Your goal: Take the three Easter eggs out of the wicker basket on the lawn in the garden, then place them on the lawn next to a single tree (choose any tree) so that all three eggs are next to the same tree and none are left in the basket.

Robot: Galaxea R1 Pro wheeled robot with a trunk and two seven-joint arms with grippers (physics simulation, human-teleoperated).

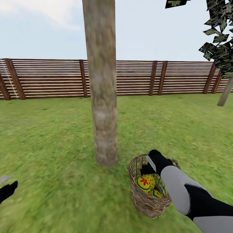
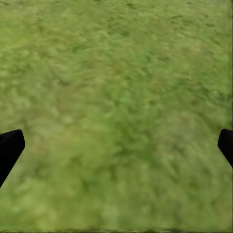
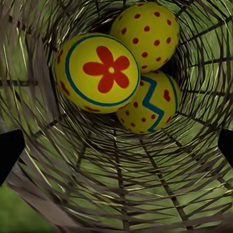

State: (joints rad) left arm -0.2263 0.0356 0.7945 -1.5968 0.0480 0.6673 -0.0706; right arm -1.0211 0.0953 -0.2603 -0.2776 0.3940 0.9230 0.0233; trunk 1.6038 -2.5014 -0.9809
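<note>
The wicker basket (image 1: 147,197) stands on the lawn (image 1: 58,136) just right of the thick grey-brown tree (image 1: 101,97). In the right wrist view three yellow Easter eggs lie together at the bottom: one with a red flower in a blue ring (image 3: 99,73), one with red dots (image 3: 145,29), one with a blue zigzag (image 3: 148,104). Three eggs (image 1: 145,183) show from the head view. My right gripper (image 1: 149,166) is at the basket's rim, pointing in, open (image 3: 116,145), with woven wall (image 3: 116,184) between its fingertips. Low at the left, my left gripper (image 1: 8,189) hangs open (image 2: 116,145) over bare grass.
A brown slatted fence (image 1: 161,77) runs across the back of the garden. Another trunk (image 1: 225,94) leans at the far right under dark blocky foliage (image 1: 220,35). Grass stretches wide to the left of the tree and in front of it.
</note>
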